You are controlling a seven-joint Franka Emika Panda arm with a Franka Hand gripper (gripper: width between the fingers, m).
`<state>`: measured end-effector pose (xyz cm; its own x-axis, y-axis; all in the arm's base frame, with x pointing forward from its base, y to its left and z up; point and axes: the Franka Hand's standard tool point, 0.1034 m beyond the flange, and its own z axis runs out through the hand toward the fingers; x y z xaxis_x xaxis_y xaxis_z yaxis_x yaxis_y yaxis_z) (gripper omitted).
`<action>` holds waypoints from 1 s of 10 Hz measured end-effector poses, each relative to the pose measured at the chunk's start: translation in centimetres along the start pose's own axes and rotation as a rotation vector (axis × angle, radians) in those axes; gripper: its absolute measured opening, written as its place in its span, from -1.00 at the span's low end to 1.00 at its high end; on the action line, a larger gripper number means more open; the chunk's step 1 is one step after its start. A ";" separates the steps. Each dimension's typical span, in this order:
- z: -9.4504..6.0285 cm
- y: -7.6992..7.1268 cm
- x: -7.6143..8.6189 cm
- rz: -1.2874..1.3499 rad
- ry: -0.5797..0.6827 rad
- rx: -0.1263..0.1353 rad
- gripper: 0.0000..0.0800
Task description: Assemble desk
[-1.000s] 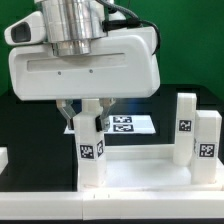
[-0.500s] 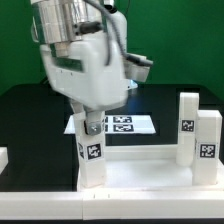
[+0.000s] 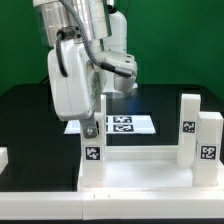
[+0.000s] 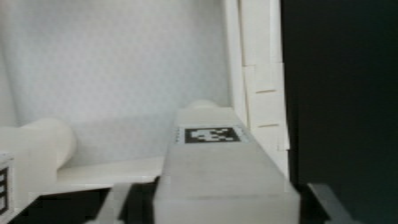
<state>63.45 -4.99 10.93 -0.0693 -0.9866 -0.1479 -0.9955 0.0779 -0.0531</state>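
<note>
The desk's flat white panel [image 3: 140, 172] lies on the black table. Two tagged white legs [image 3: 186, 125] [image 3: 207, 145] stand upright at its corners on the exterior view's right. A third tagged leg [image 3: 92, 160] stands upright on the panel's front corner on the exterior view's left. My gripper [image 3: 91, 128] comes straight down on that leg and is shut on its upper end. In the wrist view the held leg [image 4: 217, 150] runs between my dark fingers [image 4: 134, 200], with the panel [image 4: 107, 80] behind it. The leg's foot is hidden.
The marker board [image 3: 122, 124] lies flat on the table behind the panel. A small white part [image 3: 3, 158] shows at the exterior view's left edge. A white ledge [image 3: 40, 208] runs along the front. Another pale rounded part [image 4: 36, 150] sits beside the held leg.
My hand has turned about its vertical axis, from broadside to the camera to nearly edge-on, still over the same leg. The leg stays at its corner.
</note>
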 end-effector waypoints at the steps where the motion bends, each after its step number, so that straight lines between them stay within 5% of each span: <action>1: 0.0 0.0 0.1 -0.144 0.007 0.002 0.11; 2: -0.1 0.0 0.0 -0.349 0.009 0.005 0.43; 4: 0.1 0.1 -0.3 -0.617 0.015 -0.005 0.59; 6: 0.1 0.1 -0.1 -0.705 0.016 -0.006 0.62; 10: 0.3 0.4 0.3 -1.441 0.026 -0.068 0.62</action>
<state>63.02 -5.23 10.56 0.9794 -0.2019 0.0102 -0.2001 -0.9755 -0.0913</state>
